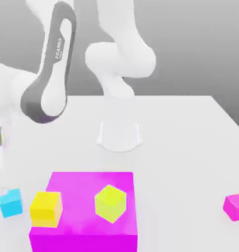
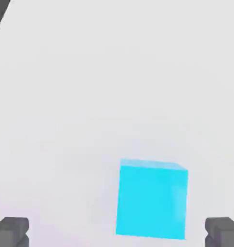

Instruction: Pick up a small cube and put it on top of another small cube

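Observation:
The small cyan-blue cube point(image 1: 11, 203) rests on the white table at the exterior view's left. In the hand view this cyan cube point(image 2: 151, 200) lies between and just beyond my two dark fingertips point(image 2: 10, 232), nearer one of them than the other. My gripper point(image 2: 116, 234) is open with nothing held, and it hovers above the cube without touching it. The small lime yellow-green cube point(image 1: 110, 203) shows against the top of the big magenta block point(image 1: 82, 236), to the right of the cyan cube in the exterior view.
A warmer yellow cube point(image 1: 45, 208) overlaps the magenta block's left edge, close to the cyan cube. A small magenta cube point(image 1: 235, 206) sits at the exterior view's far right. The arm's white base point(image 1: 119, 135) stands behind the block.

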